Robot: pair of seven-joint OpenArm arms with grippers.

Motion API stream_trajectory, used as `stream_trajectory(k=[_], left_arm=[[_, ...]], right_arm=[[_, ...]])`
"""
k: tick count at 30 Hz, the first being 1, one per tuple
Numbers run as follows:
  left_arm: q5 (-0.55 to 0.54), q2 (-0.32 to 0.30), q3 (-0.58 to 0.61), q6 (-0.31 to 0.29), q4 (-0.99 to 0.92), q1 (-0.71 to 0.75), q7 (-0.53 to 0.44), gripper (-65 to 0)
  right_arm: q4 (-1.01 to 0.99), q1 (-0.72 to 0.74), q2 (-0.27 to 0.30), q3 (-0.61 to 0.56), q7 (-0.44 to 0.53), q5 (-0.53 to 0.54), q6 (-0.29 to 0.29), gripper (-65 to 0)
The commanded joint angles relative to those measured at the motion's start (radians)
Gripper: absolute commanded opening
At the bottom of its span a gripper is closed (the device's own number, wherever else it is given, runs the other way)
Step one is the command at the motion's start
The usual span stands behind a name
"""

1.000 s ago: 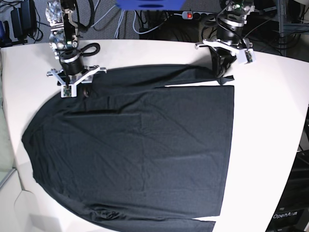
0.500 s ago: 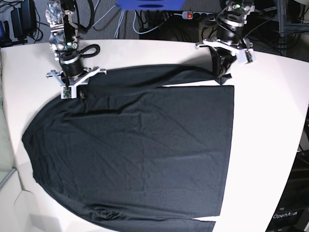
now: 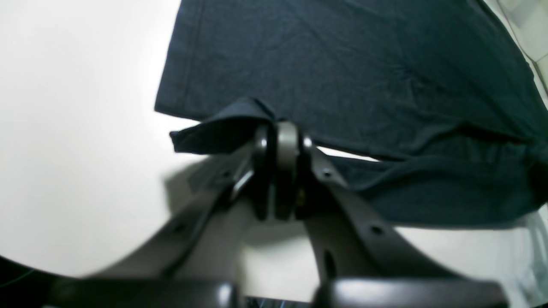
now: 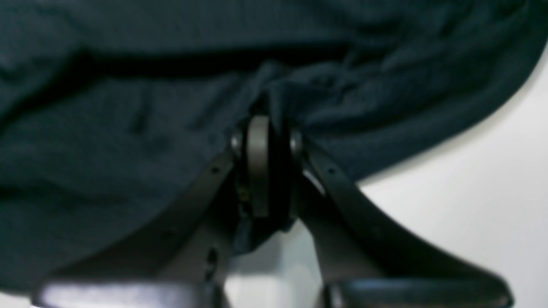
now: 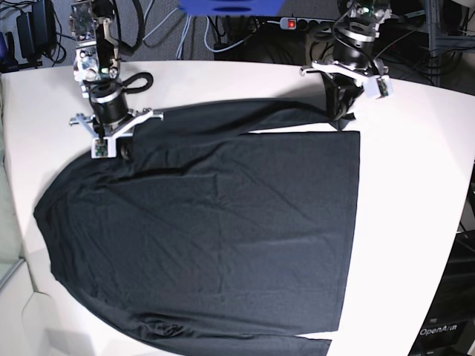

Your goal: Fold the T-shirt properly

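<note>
Left wrist view: the left claw point(image 3: 282, 141) is clamped on the cuff end of the sleeve point(image 3: 222, 132), its tips pressed together with a dark flap of cloth sticking out to one side. Beyond the claw lies the shirt point(image 3: 342, 72), its hemmed edge straight and stitched, with a thin sliver of pale surface point(image 3: 77, 128) showing between sleeve and body. The knit is matte, soft and faintly creased.

Right wrist view: the right claw point(image 4: 265, 141) is pinched shut on a bunched ridge of the same black fabric, which puckers into small folds at the tips. Cloth fills nearly everything ahead of it; the bare surface shows only to one side, past the rounded edge of the garment.

Base view: the shirt point(image 5: 223, 222) lies flat, covering most of the surface point(image 5: 415, 185), with its long axis running along the far edge from one claw to the other. The upper sleeve point(image 5: 245, 115) stretches as a narrow band near that far edge. The right claw point(image 5: 111, 141) holds its shoulder end and the left claw point(image 5: 343, 111) its cuff end, so each arm is at its own end of the band. The body of the shirt lies toward the near edge from both claws; I judge the coming move is to carry the sleeve that way, over the body.
</note>
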Motion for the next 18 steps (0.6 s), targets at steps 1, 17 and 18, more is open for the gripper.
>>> stream_trajectory(k=[1, 17, 18], left_arm=[[0.0, -0.002, -0.002, -0.008, 0.015, 0.006, -0.028, -65.0], [0.0, -0.002, -0.004, -0.008, 0.015, 0.006, -0.03, -65.0], [0.0, -0.002, -0.004, -0.008, 0.015, 0.004, -0.03, -65.0]], right_arm=[[0.028, 0.004, 0.006, 0.006, 0.025, -0.003, 0.002, -64.4], [0.045, -0.016, 0.006, 0.011, 0.025, -0.003, -0.001, -64.0], [0.045, -0.017, 0.006, 0.018, 0.025, -0.003, -0.001, -64.0]])
